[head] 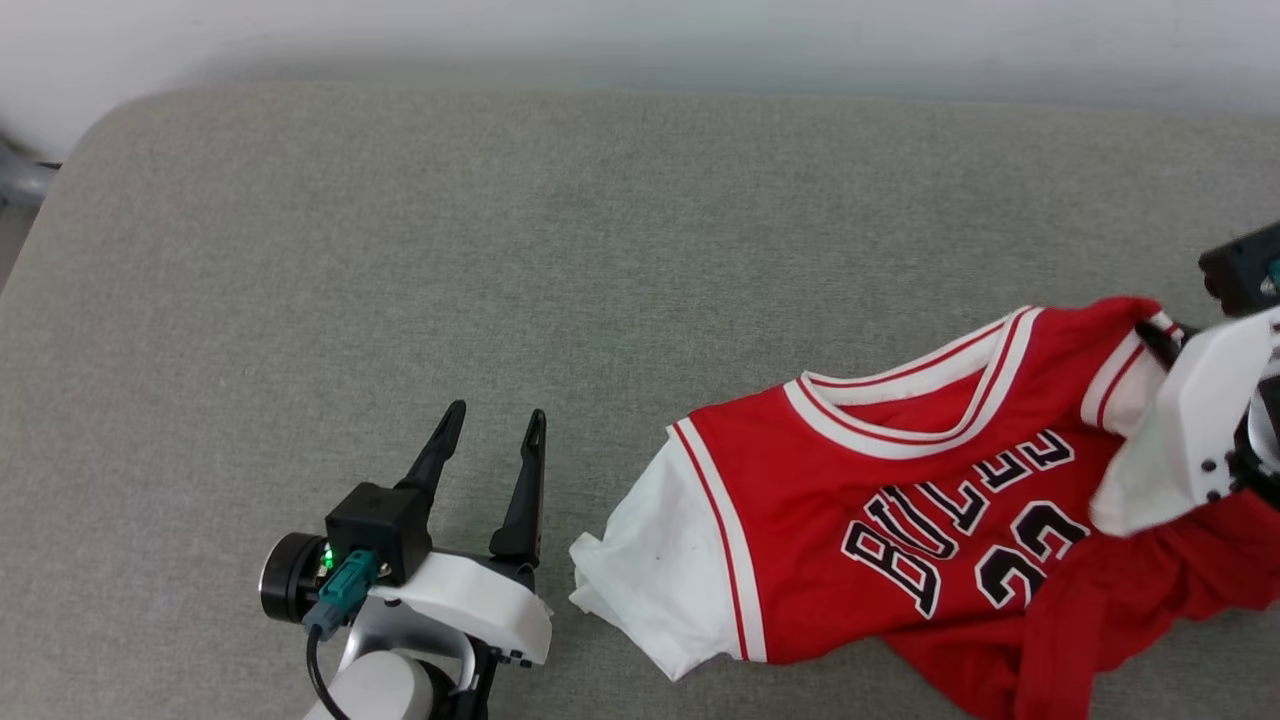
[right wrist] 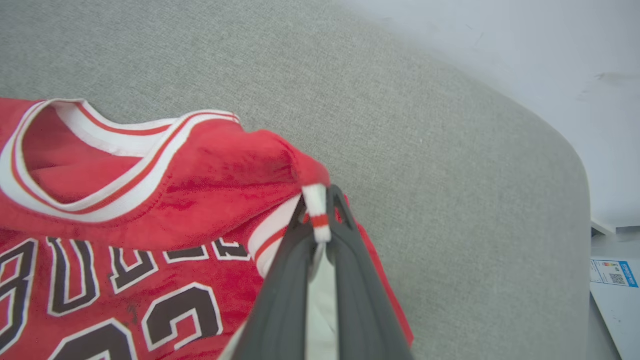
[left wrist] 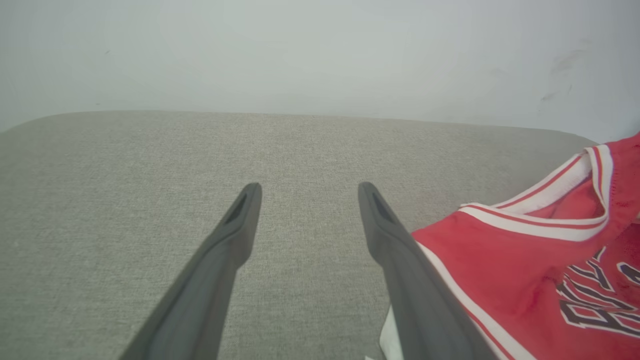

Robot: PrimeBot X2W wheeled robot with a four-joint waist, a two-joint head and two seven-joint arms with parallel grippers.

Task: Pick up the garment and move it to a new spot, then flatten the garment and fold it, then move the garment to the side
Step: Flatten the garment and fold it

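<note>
- The bench (head: 400,250) is padded, covered in grey-green woven fabric with rounded corners, and a pale wall (head: 640,40) runs behind it.
- A white sheet with a blue printed label (right wrist: 612,272) lies off the bench's corner in the right wrist view.
- The left gripper (head: 497,412) sits low over bare fabric just beside the garment's white sleeve, jaws spread apart with nothing between them; in its own wrist view the left gripper (left wrist: 310,187) partly covers the sleeve edge.
- A teal plug (head: 345,590) and black cable hang off the left wrist.
- The right gripper (right wrist: 319,197) has its jaws pinched onto the striped trim at the garment's shoulder; in the head view the arm's white housing covers that sleeve.
- The garment (head: 900,500) lies on the bench's right side, chest up and slanted.
- It is bright red, with a white-and-red striped neckline, black lettering outlined in white, and a white sleeve (head: 650,580) spread toward the left gripper.
- Its lower part is bunched in red folds near the bottom right edge.
</note>
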